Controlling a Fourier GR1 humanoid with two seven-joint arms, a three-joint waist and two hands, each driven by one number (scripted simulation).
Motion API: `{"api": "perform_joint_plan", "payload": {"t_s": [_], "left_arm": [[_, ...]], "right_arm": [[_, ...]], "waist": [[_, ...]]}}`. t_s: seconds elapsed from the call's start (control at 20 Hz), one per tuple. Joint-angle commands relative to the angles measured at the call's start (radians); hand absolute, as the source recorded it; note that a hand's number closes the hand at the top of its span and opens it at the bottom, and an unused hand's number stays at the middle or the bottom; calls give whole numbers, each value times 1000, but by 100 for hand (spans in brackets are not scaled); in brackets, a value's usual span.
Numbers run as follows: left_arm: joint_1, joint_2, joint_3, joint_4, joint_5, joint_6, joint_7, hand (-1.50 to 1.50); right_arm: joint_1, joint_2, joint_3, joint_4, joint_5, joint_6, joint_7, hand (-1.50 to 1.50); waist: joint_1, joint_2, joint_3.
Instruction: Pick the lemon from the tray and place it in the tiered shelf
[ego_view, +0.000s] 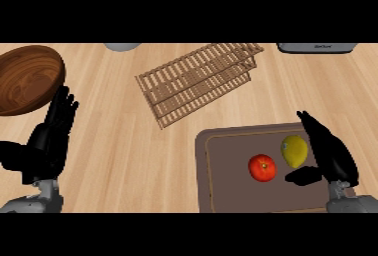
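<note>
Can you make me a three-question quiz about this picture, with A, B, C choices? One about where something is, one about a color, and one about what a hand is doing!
1. Where is the lemon?
A. in the wooden bowl
B. on the tray
C. on the tiered shelf

2. What color is the fruit beside the lemon?
A. red
B. blue
C. white

3. How is the right hand?
A. open beside the lemon
C. closed around the lemon
B. out of sight

Answers: 1 B, it lies on the brown tray. 2 A, the tomato is red. 3 A, its fingers are straight next to the lemon.
</note>
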Motion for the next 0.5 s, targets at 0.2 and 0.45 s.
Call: {"api": "perform_joint_plan", "payload": {"t_s": [0.2,0.45], "left_arm": [[-45,-17,63,109,0,-45,-74,0],[-34,-38,37,31,-21,-36,18,0]], "right_arm": [[-92,57,-58,166,28,8,-57,-150],[-70,84,-22,221,69,7,-110,150]], "waist": [[0,1,0],[0,0,0]]}}
